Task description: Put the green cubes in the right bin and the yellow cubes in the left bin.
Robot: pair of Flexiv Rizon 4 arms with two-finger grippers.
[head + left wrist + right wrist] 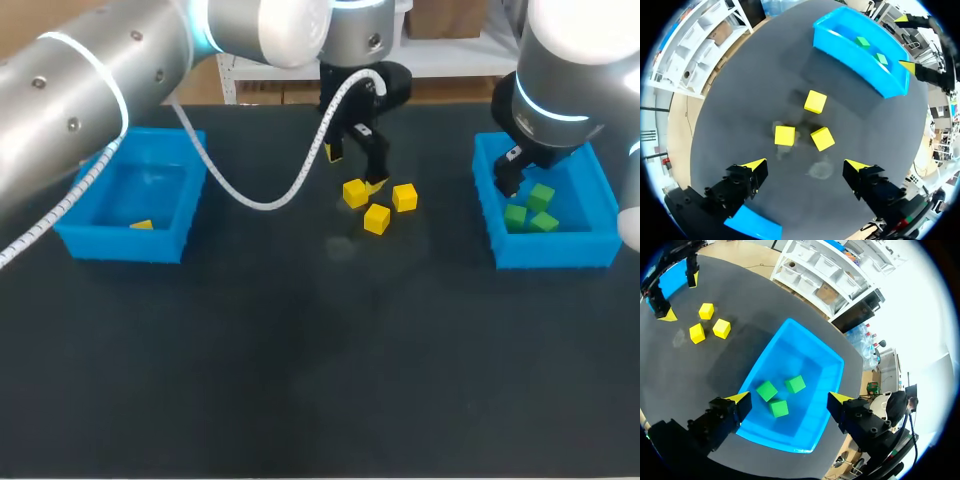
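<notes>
Black tabletop [300,380] spreads below us. At its left, the left bin [90,243] holds one yellow cube [142,225]. Our left gripper [805,167] hangs with fingers apart above three yellow cubes [377,218] near the middle. At the right, our right gripper [788,400] hovers, fingers apart and empty, over the right bin [550,252], where three green cubes [542,197] lie.

The table [300,380] is black. The left bin [100,245] and the right bin [560,250] are bright blue. Three cubes [377,218] are yellow and three more cubes [542,197] are green. A half-hidden piece [142,225] looks yellow. The left gripper [806,167] and right gripper [788,399] are black with yellow tips.
</notes>
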